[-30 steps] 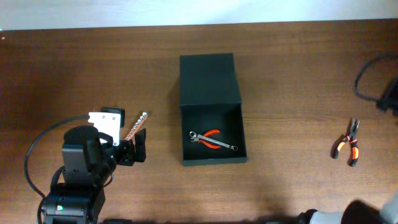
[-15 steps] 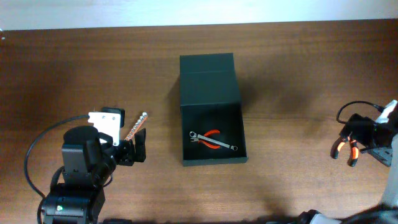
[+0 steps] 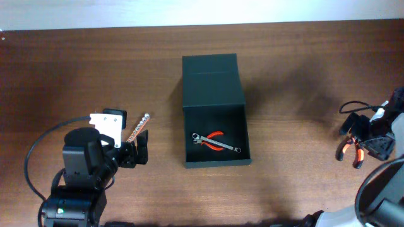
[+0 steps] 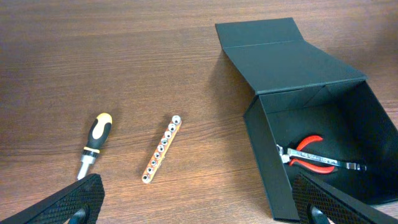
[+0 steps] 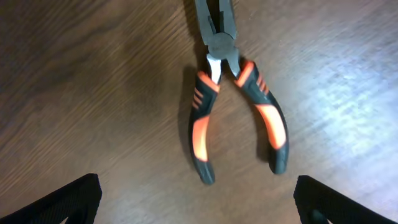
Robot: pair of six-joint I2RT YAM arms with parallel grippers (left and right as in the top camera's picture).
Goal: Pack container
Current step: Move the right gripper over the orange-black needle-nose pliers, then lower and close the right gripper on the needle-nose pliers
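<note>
Poised with right claw point(image 5: 199, 205) spread wide straight above orange-handled pliers point(image 5: 233, 106), long axis crosswise to the closing line, on the bench point(image 3: 303, 75) well right of the open container point(image 3: 211, 82) at centre, left claw point(image 4: 199, 208) likewise wide, far from them.

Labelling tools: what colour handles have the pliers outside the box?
Orange and black; pliers clearest in right wrist view.

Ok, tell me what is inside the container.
Inside the container lie red-handled pliers with a silver wrench across them. The wrench covers part of the pliers; nothing else shows.
</note>
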